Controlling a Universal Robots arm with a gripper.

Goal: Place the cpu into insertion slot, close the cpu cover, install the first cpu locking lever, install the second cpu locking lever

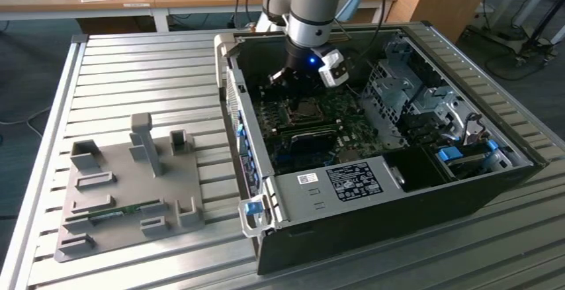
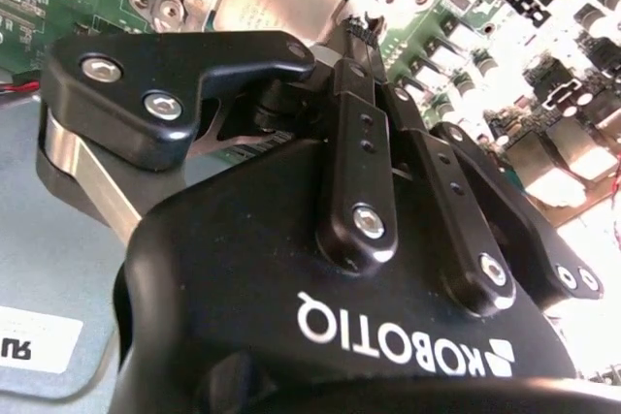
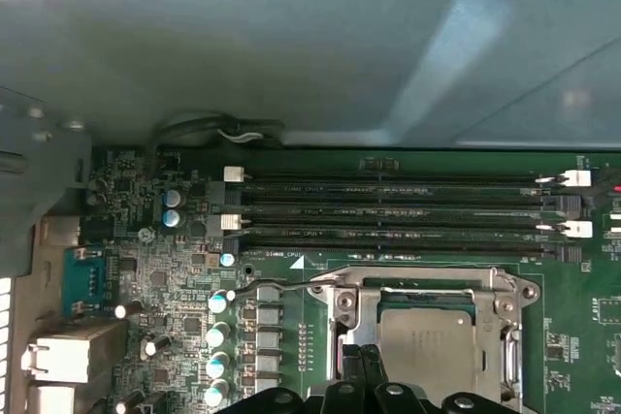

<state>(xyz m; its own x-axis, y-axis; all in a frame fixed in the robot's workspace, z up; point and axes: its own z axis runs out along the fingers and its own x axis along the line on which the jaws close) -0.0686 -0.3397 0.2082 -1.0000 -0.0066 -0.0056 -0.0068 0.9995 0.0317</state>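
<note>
Silver square cpu (image 3: 427,346) within shiny cpu cover (image 3: 417,288)

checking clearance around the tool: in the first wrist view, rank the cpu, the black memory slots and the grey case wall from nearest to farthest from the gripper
From the gripper:
1. cpu, the silver square right beside it.
2. memory slots, long black rows past the cpu.
3. case wall, the grey panel behind the slots, farthest.

Arm (image 1: 313,5) upright, hand (image 3: 360,361) pointing down (fingers (image 3: 348,364) pressed together)
</note>
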